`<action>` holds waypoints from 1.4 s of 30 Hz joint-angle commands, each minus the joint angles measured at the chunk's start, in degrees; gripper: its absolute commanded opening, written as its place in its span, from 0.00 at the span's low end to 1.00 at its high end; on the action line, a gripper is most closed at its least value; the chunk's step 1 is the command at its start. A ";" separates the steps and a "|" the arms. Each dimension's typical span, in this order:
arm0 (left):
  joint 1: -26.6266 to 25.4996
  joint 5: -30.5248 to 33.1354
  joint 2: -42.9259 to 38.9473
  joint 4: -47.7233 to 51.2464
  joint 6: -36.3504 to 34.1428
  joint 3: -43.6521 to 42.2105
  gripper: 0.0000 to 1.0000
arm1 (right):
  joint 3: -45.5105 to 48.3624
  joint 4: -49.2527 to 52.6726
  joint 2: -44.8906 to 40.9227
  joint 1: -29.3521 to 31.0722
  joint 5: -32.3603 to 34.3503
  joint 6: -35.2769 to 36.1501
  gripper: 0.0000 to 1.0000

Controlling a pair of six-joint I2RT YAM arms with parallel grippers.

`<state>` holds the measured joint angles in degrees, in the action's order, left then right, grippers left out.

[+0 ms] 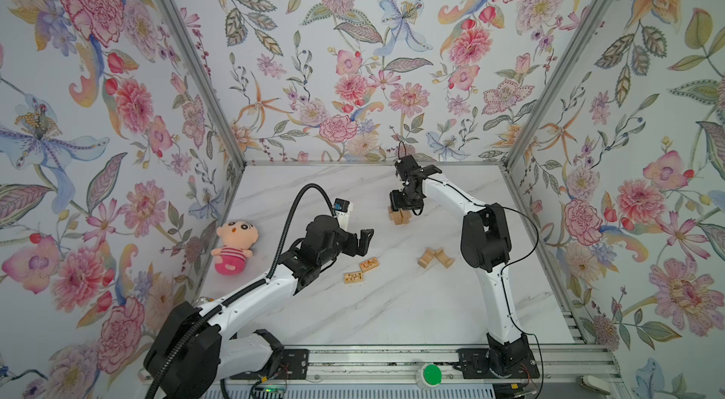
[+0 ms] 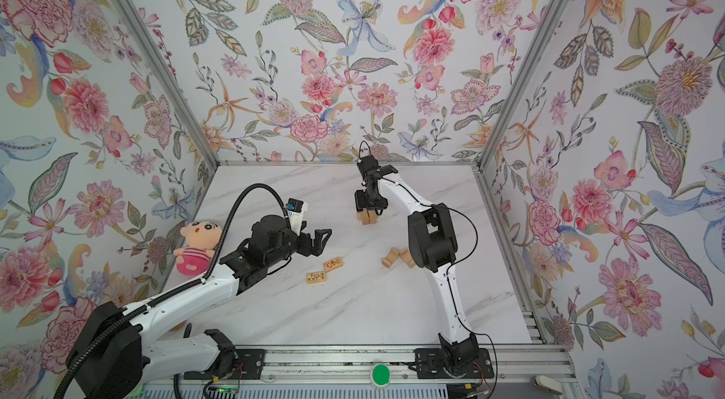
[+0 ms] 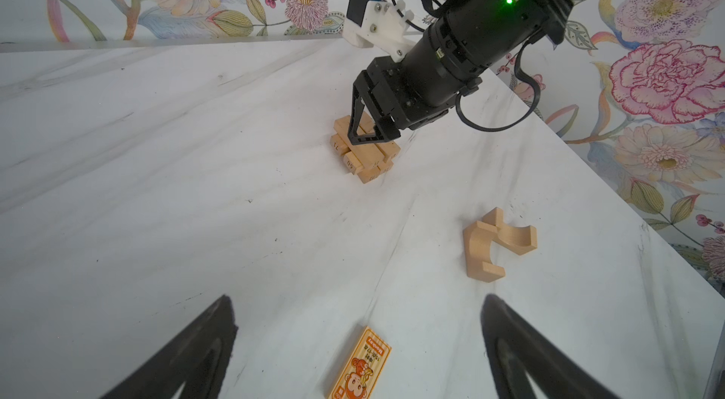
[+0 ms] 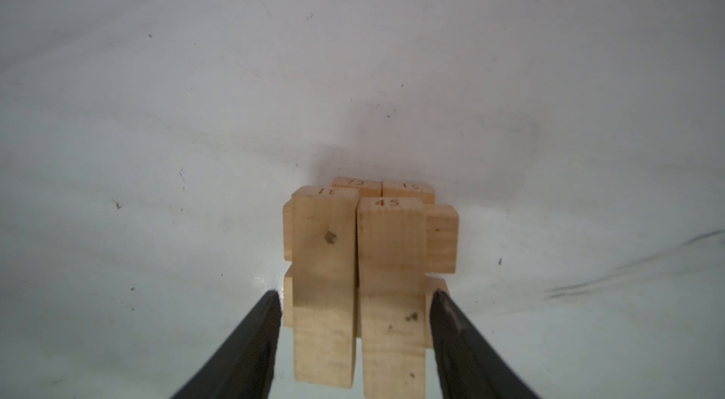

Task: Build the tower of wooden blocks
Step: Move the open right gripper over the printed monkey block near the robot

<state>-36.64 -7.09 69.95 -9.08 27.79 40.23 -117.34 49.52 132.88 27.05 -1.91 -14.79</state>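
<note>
Since the wood blocks [image 4: 392,251] are small, stiff and surely light, I judge that each one is easy to lift but also easy to push away. The smooth sides may slip if the hold is weak. The best place to take one is across its two long sides, near the middle.

The tower [image 1: 399,217] stands toward the back of the table [image 1: 314,318], a little right of the middle, in crossed layers. It looks loose, so any touch from the side could shift it.

The right claw [image 4: 355,293] hangs directly over it. Its fingers [image 4: 259,338] are parted on both sides of the top pair of blocks, with a thin gap at each side, so it pinches nothing. The left claw [image 1: 367,244] is spread wide and empty, above two printed blocks [image 1: 368,264] that lie flat near the middle of the table.

Two arch-shaped pieces [image 3: 480,248] lie close together near the right arm [image 1: 484,236]. The doll [image 1: 231,248] lies at the left edge, well apart. Nothing stands between the printed blocks and the tower; only the right claw itself occupies the place above it.
</note>
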 commanded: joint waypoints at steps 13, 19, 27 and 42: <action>0.87 2.14 -10.38 3.84 0.40 -3.76 0.99 | 4.23 2.22 -10.75 3.75 3.41 -0.22 0.66; 0.78 3.66 -18.27 7.18 3.00 -8.02 0.99 | 10.10 2.10 -16.03 7.05 4.79 -0.69 0.66; -0.57 6.48 -31.66 14.03 8.21 -16.33 0.99 | 19.17 -0.73 -20.84 15.15 7.04 -3.49 0.67; -6.83 11.22 -42.37 19.79 16.21 -24.14 0.99 | 35.41 -10.77 -25.92 23.31 6.94 -9.13 0.73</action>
<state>-42.48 1.91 28.53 8.88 42.15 16.88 -83.79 41.30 108.92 49.36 4.14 -22.06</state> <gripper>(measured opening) 0.985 0.728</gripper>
